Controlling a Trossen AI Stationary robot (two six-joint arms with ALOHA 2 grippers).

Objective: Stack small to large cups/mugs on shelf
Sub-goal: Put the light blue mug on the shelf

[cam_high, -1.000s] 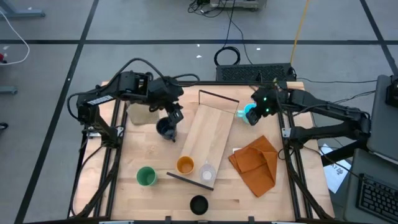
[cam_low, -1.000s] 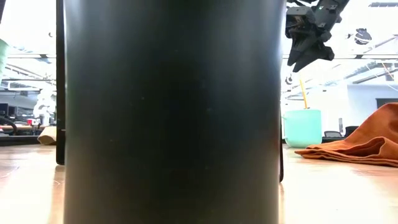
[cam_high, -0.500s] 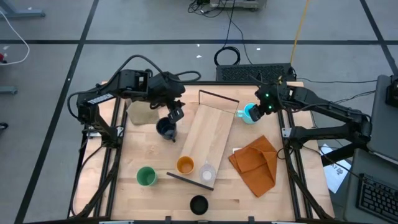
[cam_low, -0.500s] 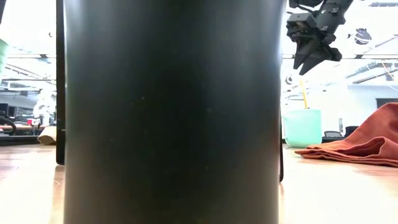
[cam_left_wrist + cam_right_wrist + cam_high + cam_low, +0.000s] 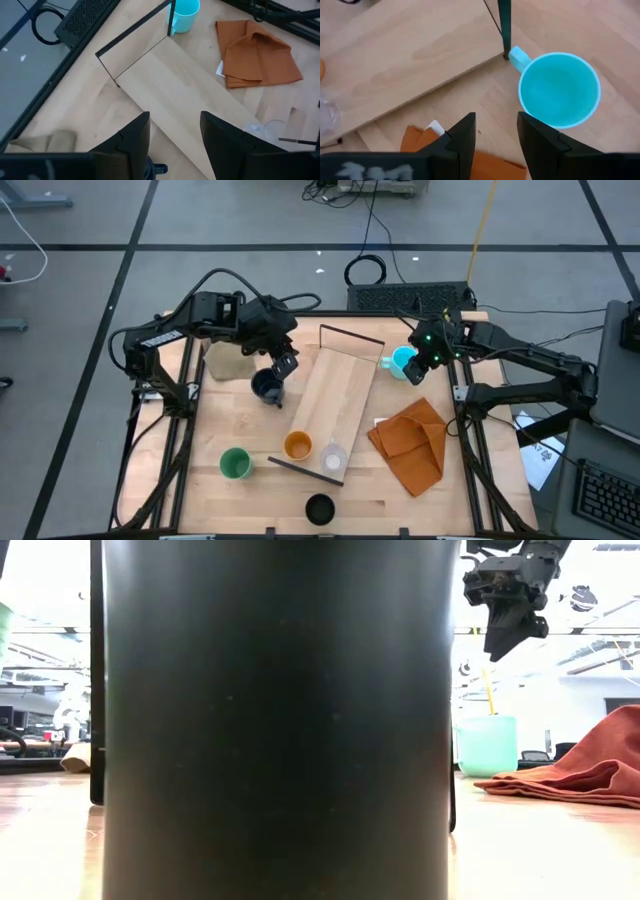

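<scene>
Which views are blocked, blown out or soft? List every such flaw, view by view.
Low view: the black cup stands right at the lens, fills most of the frame as a dark wall, and the room behind is blown out white. Left wrist view: the near fingers are soft. Right wrist view: even light, the light-blue mug with handle is sharp. High view: clear, only small floor glints.

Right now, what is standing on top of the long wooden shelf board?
The shelf carries the orange cup and the clear plastic cup near one short end. The rest lies bare; nothing covers it.

Grey floor (image 5: 90,220), dark seams, trailing cables (image 5: 372,225).
</scene>
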